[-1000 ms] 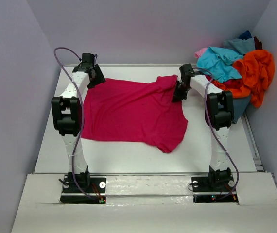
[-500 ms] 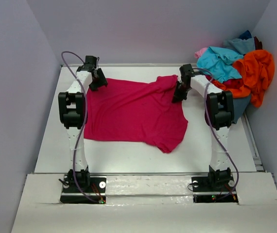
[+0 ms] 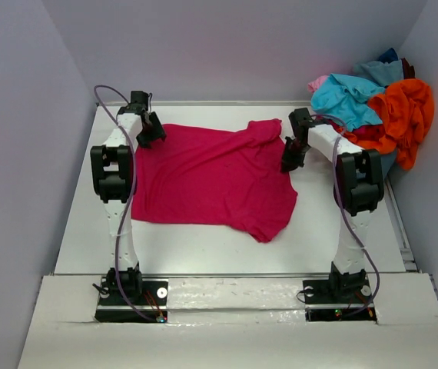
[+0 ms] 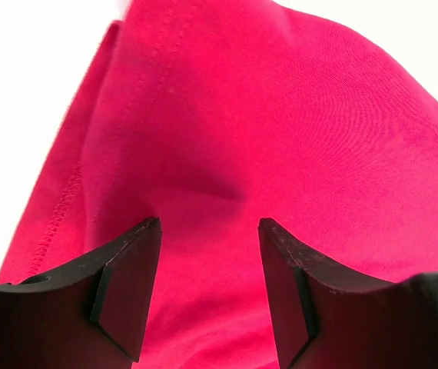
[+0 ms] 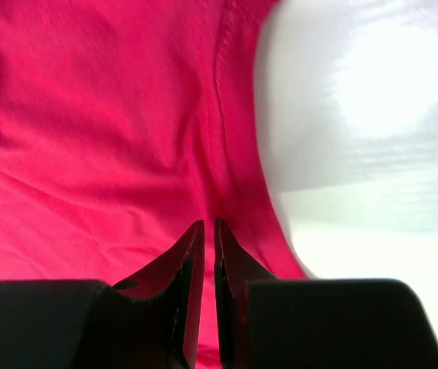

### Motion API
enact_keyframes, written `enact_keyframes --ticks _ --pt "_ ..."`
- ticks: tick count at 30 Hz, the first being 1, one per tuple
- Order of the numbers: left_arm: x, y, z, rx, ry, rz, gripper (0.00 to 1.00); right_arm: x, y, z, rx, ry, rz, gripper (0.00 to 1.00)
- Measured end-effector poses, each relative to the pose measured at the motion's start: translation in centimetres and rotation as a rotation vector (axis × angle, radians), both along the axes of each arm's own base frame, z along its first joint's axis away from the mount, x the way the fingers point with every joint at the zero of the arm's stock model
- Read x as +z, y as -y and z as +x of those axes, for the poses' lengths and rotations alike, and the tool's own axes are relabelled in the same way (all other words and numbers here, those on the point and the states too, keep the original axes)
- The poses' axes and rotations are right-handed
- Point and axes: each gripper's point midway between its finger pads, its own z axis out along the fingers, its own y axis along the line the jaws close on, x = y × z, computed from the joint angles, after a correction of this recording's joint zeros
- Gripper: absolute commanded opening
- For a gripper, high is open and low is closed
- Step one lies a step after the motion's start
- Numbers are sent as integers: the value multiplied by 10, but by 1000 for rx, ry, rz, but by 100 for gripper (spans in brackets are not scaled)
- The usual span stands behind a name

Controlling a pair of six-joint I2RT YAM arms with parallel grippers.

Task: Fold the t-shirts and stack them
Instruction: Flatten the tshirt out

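Left jaws apart, right seemingly together

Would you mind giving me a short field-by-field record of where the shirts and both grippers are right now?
shirt in work: crimson t-shirt, spread mostly flat on the white table, rumpled near its far right corner
waiting shirts: heap of shirts, turquoise, orange, pink and dark blue, at the far right corner
left arm: left gripper open over the shirt's far left corner, nothing between the jaws
right arm: right gripper shut at the shirt's right edge; a pinch on cloth cannot be confirmed
folded stack: none in view
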Motion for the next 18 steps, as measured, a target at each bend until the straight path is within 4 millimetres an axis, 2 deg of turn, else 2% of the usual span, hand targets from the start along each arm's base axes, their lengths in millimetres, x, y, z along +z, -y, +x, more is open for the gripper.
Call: enact_keyframes --ticks 6,11,15,18 --pt "-1 -12 -1 21 -5 0 65 9 7 -14 -10 3 -20 17" --pt "-1 -16 0 29 -5 0 65 7 6 -22 -6 -10 -13 17" --pt "-1 -18 0 31 -5 -4 64 13 -2 -15 8 11 28 17" --pt "-1 -16 -1 28 -5 -9 64 20 -10 6 25 54 54 17"
